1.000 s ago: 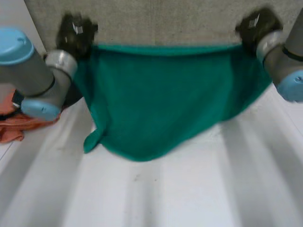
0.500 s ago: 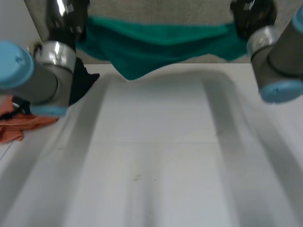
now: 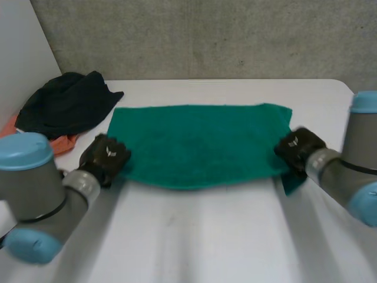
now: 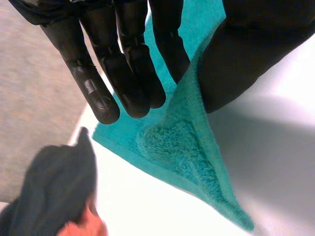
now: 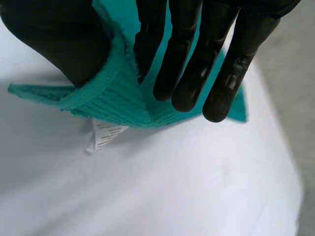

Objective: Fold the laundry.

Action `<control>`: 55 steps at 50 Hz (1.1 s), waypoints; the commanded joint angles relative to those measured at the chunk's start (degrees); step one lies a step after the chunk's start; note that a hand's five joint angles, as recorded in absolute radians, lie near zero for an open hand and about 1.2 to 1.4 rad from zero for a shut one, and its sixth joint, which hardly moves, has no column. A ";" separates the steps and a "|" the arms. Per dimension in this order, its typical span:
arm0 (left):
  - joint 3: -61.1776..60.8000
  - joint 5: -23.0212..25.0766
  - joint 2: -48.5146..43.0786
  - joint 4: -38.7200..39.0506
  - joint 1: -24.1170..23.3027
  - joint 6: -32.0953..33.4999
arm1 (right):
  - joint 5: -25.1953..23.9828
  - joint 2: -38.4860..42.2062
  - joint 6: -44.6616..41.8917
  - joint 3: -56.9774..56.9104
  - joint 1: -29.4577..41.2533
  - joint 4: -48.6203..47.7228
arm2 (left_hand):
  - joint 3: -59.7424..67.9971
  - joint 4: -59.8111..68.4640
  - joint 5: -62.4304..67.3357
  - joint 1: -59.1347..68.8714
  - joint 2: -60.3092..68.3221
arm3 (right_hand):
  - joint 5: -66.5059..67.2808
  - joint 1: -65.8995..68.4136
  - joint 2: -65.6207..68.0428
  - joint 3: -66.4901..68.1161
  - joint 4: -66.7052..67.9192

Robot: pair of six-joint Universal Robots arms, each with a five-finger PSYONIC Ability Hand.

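Observation:
A green towel (image 3: 200, 144) is spread out over the middle of the white table (image 3: 206, 236), its near edge still held up off it. My left hand (image 3: 106, 158) is at its near left corner. In the left wrist view that corner (image 4: 182, 147) is pinched between the thumb and the straight fingers (image 4: 123, 73). My right hand (image 3: 297, 147) is at the near right corner, where a flap of towel hangs below it. In the right wrist view the towel's edge (image 5: 113, 98) is caught between the thumb and fingers (image 5: 197, 59), and a white label (image 5: 106, 133) hangs under the cloth.
A black garment (image 3: 68, 103) is heaped at the table's far left on an orange cloth (image 3: 65, 143), just beyond the towel's far left corner; both also lie past my left fingertips (image 4: 54, 187). A grey wall runs behind the table.
The towel hung in the air between both raised hands. Both hands have swung it out and come down, and its far part now lies on the table, its near edge still held in the air by the near corners.

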 commanded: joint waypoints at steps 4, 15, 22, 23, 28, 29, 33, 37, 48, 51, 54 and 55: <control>-7.14 0.15 10.88 -25.00 0.74 8.61 | -0.07 -10.94 -10.92 7.88 -7.35 19.21 | 11.40 11.04 13.54 13.77 11.10 | 12.81 22.80 12.41 12.13 11.53; 5.08 -3.44 -0.62 -7.00 -0.05 8.26 | 3.35 1.09 -10.74 -1.42 -6.57 3.65 | 11.40 11.04 13.54 13.77 11.10 | 12.81 22.80 12.41 12.13 11.53; 13.96 -5.47 -10.47 3.55 -1.28 7.64 | 8.45 8.91 -10.66 -12.67 -4.45 0.74 | 11.40 11.04 13.54 13.77 11.10 | 12.81 22.80 12.41 12.13 11.53; 15.97 -5.47 -12.22 5.21 -1.63 7.64 | 8.37 9.70 -10.57 -13.81 -4.37 0.66 | 11.40 11.04 13.54 13.77 11.10 | 12.81 22.80 12.41 12.13 11.53; 21.34 -5.21 -17.41 9.53 -2.25 7.73 | 6.96 13.48 -9.16 -19.27 -4.19 -0.05 | 11.40 11.04 13.54 13.77 11.10 | 12.81 22.80 12.41 12.13 11.53; 22.31 -5.21 -18.29 10.23 -2.25 7.73 | 6.18 15.06 -8.64 -20.93 -4.19 -0.74 | 11.40 11.04 13.54 13.77 11.10 | 12.81 22.80 12.41 12.13 11.53; 27.40 -5.12 -23.04 13.93 -2.34 7.82 | 4.68 18.75 -8.20 -25.24 -4.10 -3.46 | 11.40 11.04 13.54 13.77 11.10 | 12.81 22.80 12.41 12.13 11.53; 32.85 -5.12 -27.87 16.57 -2.42 7.82 | 4.41 21.39 -8.37 -28.32 -4.10 -8.29 | 11.40 11.04 13.54 13.77 11.10 | 12.81 22.80 12.41 12.13 11.53; 40.77 -4.06 -34.64 19.20 -2.42 7.38 | -0.42 27.02 -9.16 -30.78 -4.19 -21.31 | 11.40 11.04 13.54 13.77 11.10 | 12.81 22.80 12.41 12.13 11.53; 40.60 -4.33 -34.30 19.47 -2.42 6.77 | -0.25 26.85 -8.73 -31.05 -4.10 -21.06 | 11.40 11.04 13.54 13.77 11.10 | 12.81 22.80 12.41 12.13 11.53; 39.90 -4.42 -33.16 19.21 -2.60 6.32 | -0.25 25.62 -8.20 -30.35 -4.02 -20.79 | 11.40 11.04 13.54 13.77 11.10 | 12.81 22.80 12.41 12.13 11.53; 39.37 -4.33 -31.41 19.21 -2.43 5.80 | -0.25 25.01 -8.19 -30.26 -4.02 -20.88 | 11.40 11.04 13.54 13.77 11.10 | 12.81 22.80 12.41 12.13 11.53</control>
